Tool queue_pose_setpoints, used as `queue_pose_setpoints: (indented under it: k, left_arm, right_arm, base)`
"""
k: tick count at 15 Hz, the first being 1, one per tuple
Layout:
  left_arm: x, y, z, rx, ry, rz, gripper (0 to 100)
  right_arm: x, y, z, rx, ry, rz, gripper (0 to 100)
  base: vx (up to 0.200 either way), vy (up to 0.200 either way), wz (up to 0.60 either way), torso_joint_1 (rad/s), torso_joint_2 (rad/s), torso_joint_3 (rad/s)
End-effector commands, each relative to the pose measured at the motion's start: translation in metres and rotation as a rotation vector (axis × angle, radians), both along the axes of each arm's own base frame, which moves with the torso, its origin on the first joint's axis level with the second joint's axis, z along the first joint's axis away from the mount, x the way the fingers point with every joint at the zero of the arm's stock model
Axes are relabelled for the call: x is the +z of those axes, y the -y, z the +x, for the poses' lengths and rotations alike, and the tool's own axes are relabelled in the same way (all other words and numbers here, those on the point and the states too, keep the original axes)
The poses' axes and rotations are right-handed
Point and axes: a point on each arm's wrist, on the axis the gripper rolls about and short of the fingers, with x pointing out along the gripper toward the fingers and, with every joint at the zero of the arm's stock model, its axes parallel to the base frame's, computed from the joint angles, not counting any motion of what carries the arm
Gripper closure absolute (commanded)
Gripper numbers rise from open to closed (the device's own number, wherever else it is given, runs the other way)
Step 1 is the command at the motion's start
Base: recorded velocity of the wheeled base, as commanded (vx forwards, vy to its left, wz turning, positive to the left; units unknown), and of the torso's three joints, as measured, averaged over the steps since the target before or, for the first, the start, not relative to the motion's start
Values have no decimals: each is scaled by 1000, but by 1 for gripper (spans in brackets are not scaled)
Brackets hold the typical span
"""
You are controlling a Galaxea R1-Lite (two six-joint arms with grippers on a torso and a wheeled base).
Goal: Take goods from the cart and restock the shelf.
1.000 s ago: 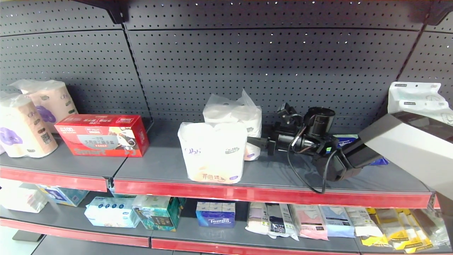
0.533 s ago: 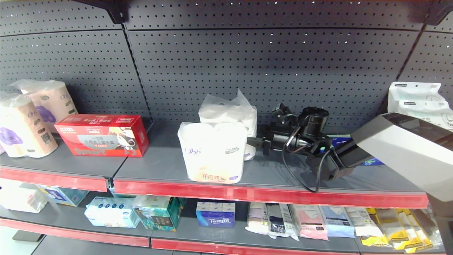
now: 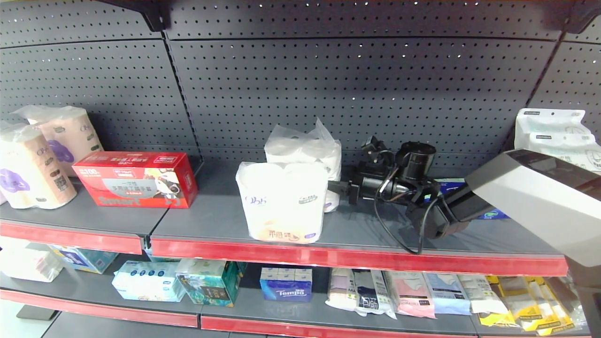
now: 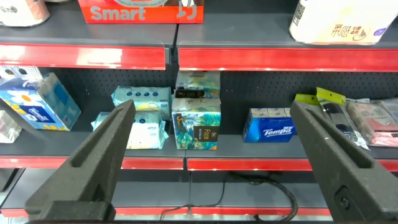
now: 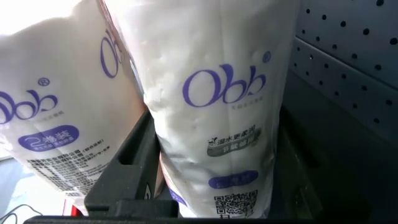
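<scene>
1. The right gripper [image 3: 339,188] clamps the rear pack [image 3: 304,149], which stands upright just behind the front pack [image 3: 281,202], entering from the front pack's right
2. The left gripper [image 4: 211,155] gapes empty, below the front pack

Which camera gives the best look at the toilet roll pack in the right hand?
The right wrist view: the held pack sits close up between the right hand's fingers, wrapper face plain. The head view shows its top and one side behind the front pack.

Right hand [image 3: 334,187] clamped tight, left hand [image 4: 211,165] spread wide.
</scene>
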Motion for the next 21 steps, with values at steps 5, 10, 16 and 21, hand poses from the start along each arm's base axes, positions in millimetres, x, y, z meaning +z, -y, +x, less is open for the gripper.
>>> queue_pose_setpoints:
  k: [5,10,16,21]
  left_arm:
    - [0,0,0,0,-1,0,0]
    - [0,0,0,0,-1,0,0]
    - [0,0,0,0,-1,0,0]
    - [0,0,0,0,-1,0,0]
  right_arm:
    - [7,-1,5,24,2,21,100]
    - [-1,2,8,24,-20,17,100]
    - [-1,6,8,9,-21,15,0]
    - [15,15,4,-16,-1,23,0]
  base:
    - [0,0,0,0,0,0]
    - [0,0,0,0,0,0]
    - [0,0,0,0,0,0]
    - [0,0,0,0,0,0]
